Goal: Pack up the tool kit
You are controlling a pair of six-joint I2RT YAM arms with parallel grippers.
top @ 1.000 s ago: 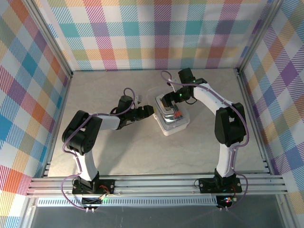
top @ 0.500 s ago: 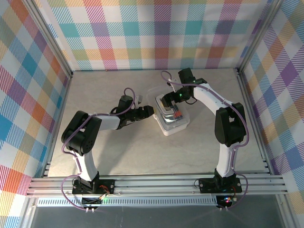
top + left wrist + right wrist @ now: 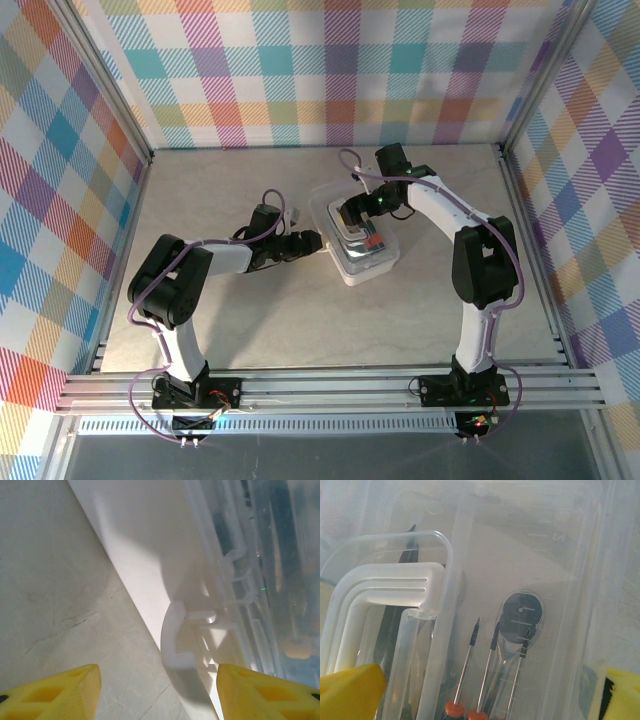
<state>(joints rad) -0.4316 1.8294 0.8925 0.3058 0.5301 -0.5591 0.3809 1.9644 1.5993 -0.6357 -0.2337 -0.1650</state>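
Observation:
The tool kit's translucent case (image 3: 366, 262) sits mid-table. In the left wrist view its whitish lid edge and white latch (image 3: 176, 641) lie between my left gripper's (image 3: 159, 694) yellow fingertips (image 3: 55, 692), which stand open and apart from it. Seen from above, the left gripper (image 3: 314, 240) is at the case's left side. My right gripper (image 3: 348, 214) hovers open over the case's far end. Through the clear lid, in the right wrist view, I see red-collared screwdrivers (image 3: 468, 670), the ratchet's round head (image 3: 520, 615) and the white handle (image 3: 390, 587) between the wide-open right gripper's (image 3: 485, 695) fingers.
The pale stone-look table (image 3: 240, 320) has free room in front and to the left of the case. Checked walls (image 3: 330, 70) and metal frame posts close off the back and sides. Both arms reach inward toward the middle.
The case's lid has not shifted. My left gripper has edged lower and slightly to the front. The right arm has not moved.

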